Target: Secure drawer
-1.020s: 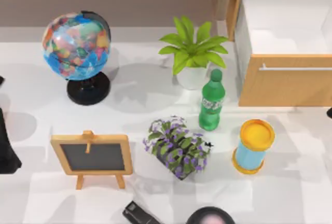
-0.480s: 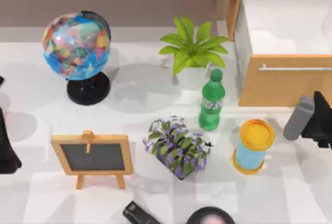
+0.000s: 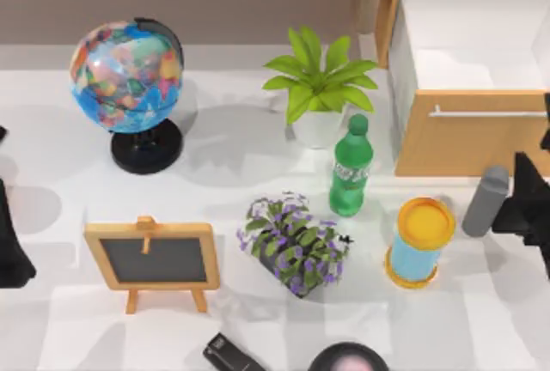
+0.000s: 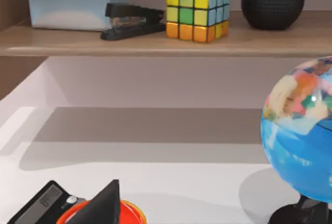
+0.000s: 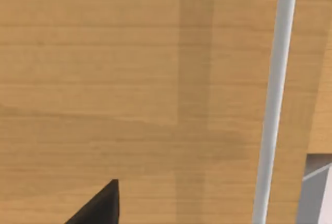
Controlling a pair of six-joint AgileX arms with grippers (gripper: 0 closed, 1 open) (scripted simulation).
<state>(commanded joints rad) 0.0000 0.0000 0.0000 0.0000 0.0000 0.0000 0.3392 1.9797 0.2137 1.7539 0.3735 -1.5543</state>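
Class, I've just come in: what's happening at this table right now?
The drawer at the table's right stands pulled open, its white inside showing. The right arm's end effector is just in front of the wooden front panel, below the silver bar handle, and its wrist camera looks straight at the panel. The drawer is not yet closed. The left arm is parked at the table's left edge. The globe, bottle and plants stand untouched.
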